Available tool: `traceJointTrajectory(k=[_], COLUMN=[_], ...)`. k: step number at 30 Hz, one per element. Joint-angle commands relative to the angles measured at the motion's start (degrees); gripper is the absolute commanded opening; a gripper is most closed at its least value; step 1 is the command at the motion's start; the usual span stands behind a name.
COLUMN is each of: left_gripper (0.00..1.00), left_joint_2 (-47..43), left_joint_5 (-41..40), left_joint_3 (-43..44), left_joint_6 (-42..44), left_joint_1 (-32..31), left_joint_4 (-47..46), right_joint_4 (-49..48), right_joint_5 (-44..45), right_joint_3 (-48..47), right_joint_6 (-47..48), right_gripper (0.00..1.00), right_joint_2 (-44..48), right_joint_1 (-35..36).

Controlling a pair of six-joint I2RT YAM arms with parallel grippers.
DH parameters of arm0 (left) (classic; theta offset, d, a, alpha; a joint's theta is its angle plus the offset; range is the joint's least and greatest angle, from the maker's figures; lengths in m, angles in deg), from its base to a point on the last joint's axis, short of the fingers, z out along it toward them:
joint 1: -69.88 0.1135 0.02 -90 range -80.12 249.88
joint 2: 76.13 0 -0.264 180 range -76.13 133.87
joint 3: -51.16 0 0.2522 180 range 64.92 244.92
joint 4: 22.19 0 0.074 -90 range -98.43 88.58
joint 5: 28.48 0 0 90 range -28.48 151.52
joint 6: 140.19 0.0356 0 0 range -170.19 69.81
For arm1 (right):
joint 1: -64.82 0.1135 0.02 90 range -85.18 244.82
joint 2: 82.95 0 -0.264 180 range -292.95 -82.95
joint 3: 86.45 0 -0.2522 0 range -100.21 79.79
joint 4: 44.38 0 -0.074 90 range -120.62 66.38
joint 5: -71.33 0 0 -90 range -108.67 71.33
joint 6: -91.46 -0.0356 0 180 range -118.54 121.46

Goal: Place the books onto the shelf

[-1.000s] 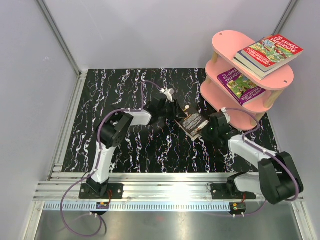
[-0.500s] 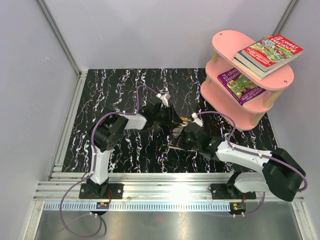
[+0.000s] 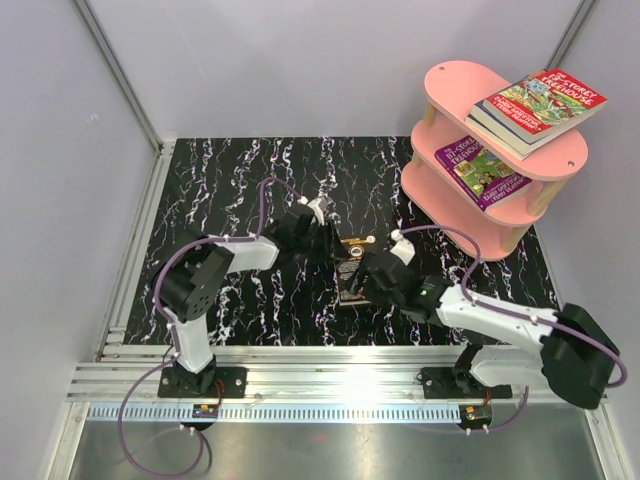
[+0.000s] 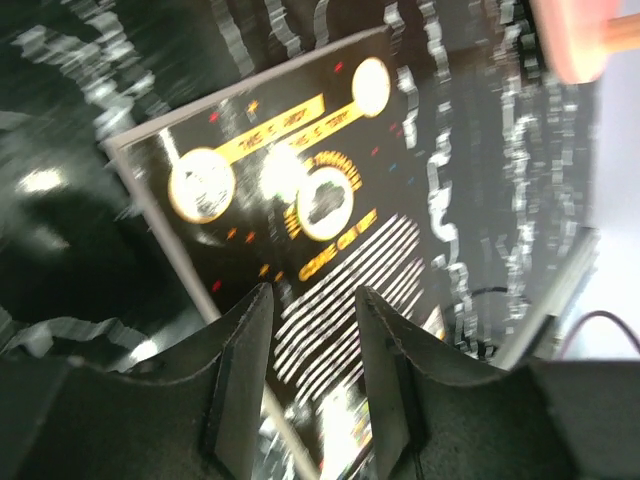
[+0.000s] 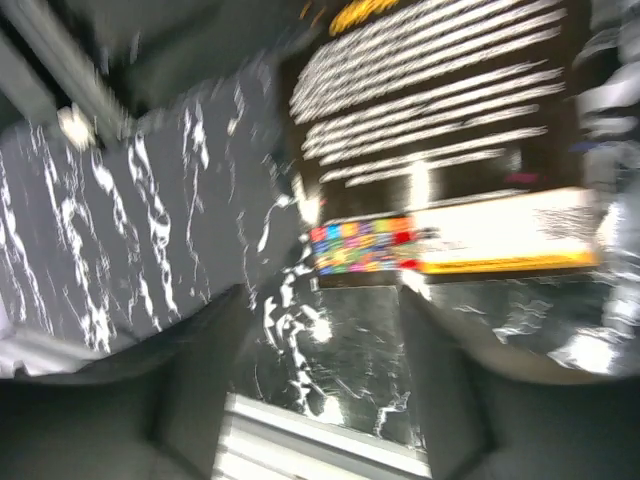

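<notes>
Nearest you, the right gripper (image 5: 325, 350) has just let go; a second ago it was clamped on the glossy black paperback (image 3: 352, 272) over towards the shelf, and now its fingers are spread wide, with only the black white-veined marble tabletop (image 3: 230, 180) between them and the book's lower edge just beyond their tips; treat that book as released, not held.

The paperback has come leftward, away from the shelf, and now sits mid-table between your two grippers, back cover up; whether it lies flat or leans you cannot tell from above.

On its far side, the left gripper (image 4: 312, 300) has closed in; its fingers stand partly parted, pinching nothing, with the book's left edge running into the gap between them; contact cannot be made out.

This reads as a handover or a regrasp, not progress to the shelf; this book is yet to be placed.

On the back cover there are white blurb lines, yellow banners with round medallions, and a white-and-yellow panel beside a multicoloured strip; the blurb lines are too blurred to read.

Farthest off, the pink three-tier shelf of oval boards on pale wooden posts (image 3: 455, 80) already carries a red cartoon paperback (image 3: 540, 100), reading "STOREY TREEHOUSE", stacked on a dark book (image 3: 497, 132) on the top tier; a purple cartoon paperback (image 3: 483, 168) lies on the middle tier, its title too small to read.
</notes>
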Motion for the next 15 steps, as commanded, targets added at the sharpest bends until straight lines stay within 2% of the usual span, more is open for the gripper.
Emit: traceJointTrajectory(k=[1,3,8,10,15], left_gripper=[0.43,0.43,0.42,0.42,0.41], left_joint_2=[-3.26,-4.49,-10.37,-11.96,-11.09], left_joint_5=[-6.44,-6.53,-9.16,-10.83,-10.15], left_joint_3=[-1.7,-2.22,-3.63,-4.5,-5.39], left_joint_6=[4.22,4.05,4.4,4.84,4.49], left_joint_1=[0.13,0.22,0.22,0.13,0.13], left_joint_4=[11.42,12.3,16.24,17.22,16.35], right_joint_4=[9.87,13.72,11.38,8.66,0.5], right_joint_5=[11.19,12.51,7.43,5.24,1.54], right_joint_3=[-3.79,-4.5,-1.7,-0.99,-1.16], right_joint_6=[2.82,3.27,6.52,7.93,8.73], right_gripper=[0.75,0.79,0.79,0.78,0.76], right_joint_2=[7.07,8.83,8.93,6.57,-3.52], right_joint_1=[-1.49,-4.39,-14.31,-18.27,-20.13])
